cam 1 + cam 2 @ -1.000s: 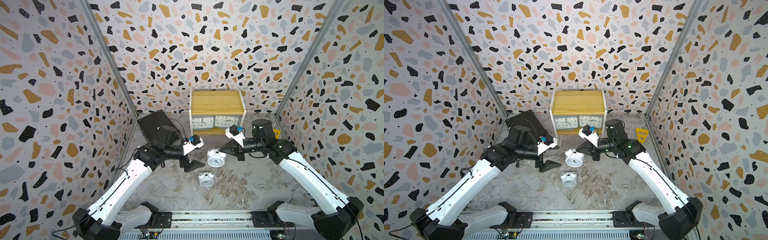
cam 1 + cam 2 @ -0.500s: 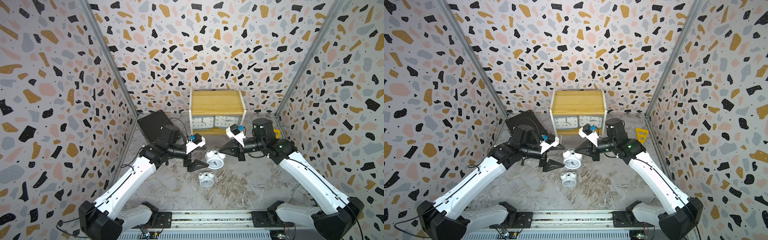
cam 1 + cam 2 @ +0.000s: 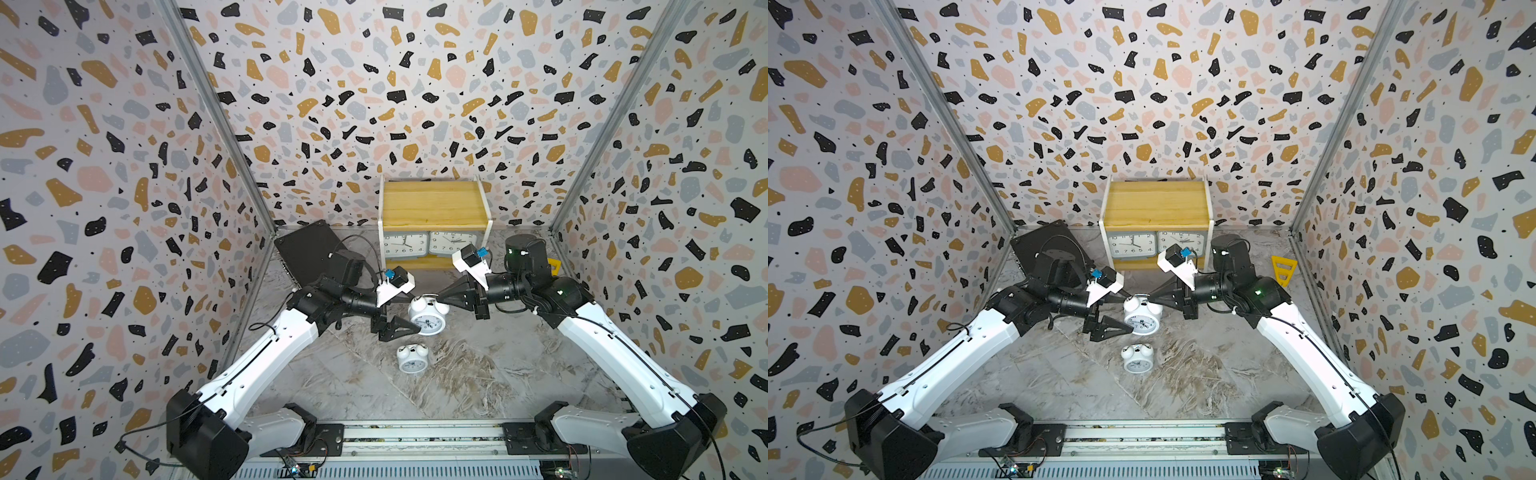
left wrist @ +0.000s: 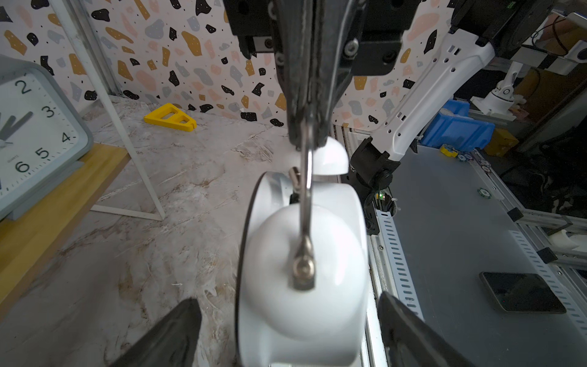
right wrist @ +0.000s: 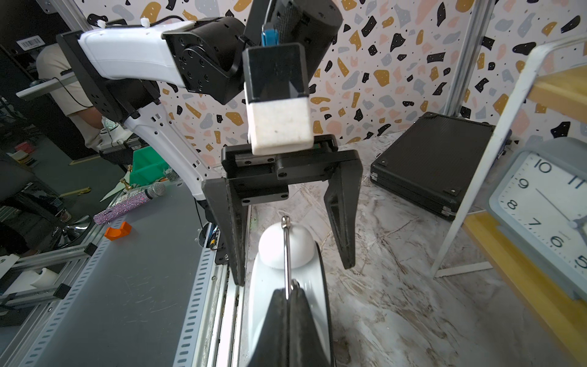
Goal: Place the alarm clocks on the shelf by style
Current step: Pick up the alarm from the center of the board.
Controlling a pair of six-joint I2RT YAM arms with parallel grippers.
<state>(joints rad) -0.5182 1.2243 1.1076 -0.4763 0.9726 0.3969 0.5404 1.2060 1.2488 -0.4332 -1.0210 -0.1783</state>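
Observation:
A white twin-bell alarm clock (image 3: 428, 318) hangs above the floor by its metal handle (image 5: 286, 254), and my right gripper (image 3: 439, 297) is shut on that handle. My left gripper (image 4: 287, 302) is open, with one finger (image 4: 178, 336) on each side of the clock's body and a gap on both sides. Another twin-bell clock (image 3: 411, 358) stands on the floor just in front. The shelf (image 3: 434, 203) is at the back wall, its top board bare. Two grey clocks (image 3: 405, 245) (image 3: 451, 243) sit side by side on its lower board.
A black flat case (image 3: 307, 249) lies in the back left corner behind my left arm. A yellow triangular piece (image 3: 1283, 270) lies by the right wall. Patterned walls close in three sides, and a metal rail (image 3: 415, 434) runs along the front.
My left gripper has moved right, up to the hanging clock, and now straddles it with its jaws slightly narrower. The right arm and the clock on the floor have not moved.

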